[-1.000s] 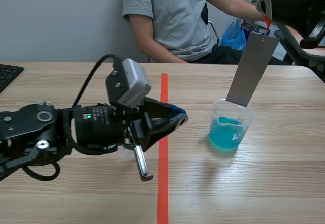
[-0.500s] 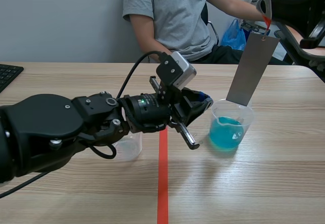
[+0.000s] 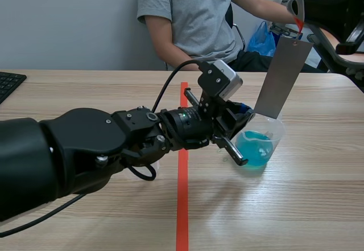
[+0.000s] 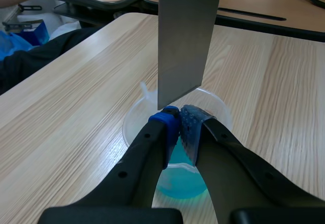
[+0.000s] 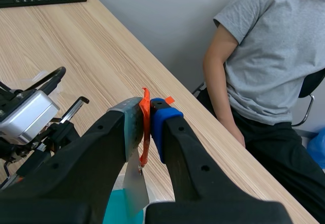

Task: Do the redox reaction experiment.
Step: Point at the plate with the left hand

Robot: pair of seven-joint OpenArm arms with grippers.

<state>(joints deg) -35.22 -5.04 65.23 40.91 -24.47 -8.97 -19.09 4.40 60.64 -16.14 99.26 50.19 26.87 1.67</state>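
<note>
- Left gripper point(image 4: 180, 120), fingers pressed together, is crowding beaker point(image 3: 261, 145) rim: nudge risking a spill.
- Right gripper point(image 5: 147, 108), fingers pinching orange loop point(image 5: 145, 135), is dangling metal strip point(image 3: 281, 77): possibly slipping.

The left arm point(image 3: 85, 148) comes in from the lower left of the scene view and reaches past the middle, lying low and nearly level, with its grey wrist camera point(image 3: 222, 80) on top. The left gripper point(image 4: 177, 118) points forward and slightly down, its fingers point(image 4: 147, 153) together at the tips with only a sliver between the pads. The right arm point(image 3: 335, 6) stands raised in the upper right corner. The right gripper point(image 5: 147, 109) has its pads pressed on a thin orange strip point(image 5: 145, 142).
</note>
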